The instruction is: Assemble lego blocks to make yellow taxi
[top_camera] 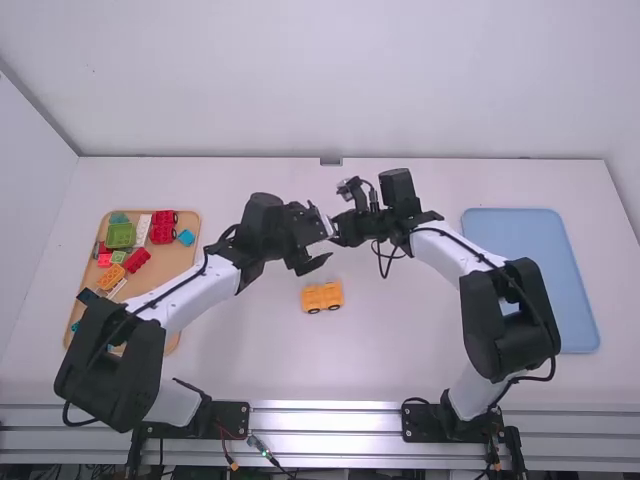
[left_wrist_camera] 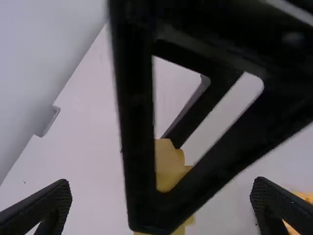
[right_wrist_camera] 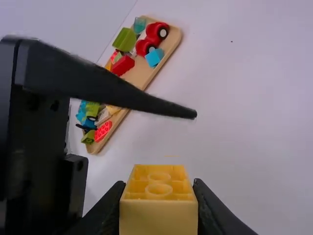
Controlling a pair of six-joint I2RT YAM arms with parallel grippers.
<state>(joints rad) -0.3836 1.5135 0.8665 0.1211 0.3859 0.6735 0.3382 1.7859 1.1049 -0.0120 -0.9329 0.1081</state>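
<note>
Here, the right gripper (top_camera: 343,232) clamps a yellow block (right_wrist_camera: 159,213); facing it, the left gripper (top_camera: 326,245) has its fingers spread. The yellow-orange wheeled piece (top_camera: 322,297) rests on the table (top_camera: 400,340).

We list: worktop (top_camera: 400,350), white; left tool (top_camera: 322,243) and right tool (top_camera: 337,232), black; yellow block (right_wrist_camera: 159,215), a single colour; wheeled piece (top_camera: 322,297), orange-yellow, its wheels dark; one tray (top_camera: 170,268), tan; second tray (top_camera: 545,270), plain light blue. We add a green block (right_wrist_camera: 125,39), a bright blue block (right_wrist_camera: 154,57), a red block (right_wrist_camera: 122,65), a white block (top_camera: 144,230), and a red vehicle piece (right_wrist_camera: 159,32), its wheels white-centred.
</note>
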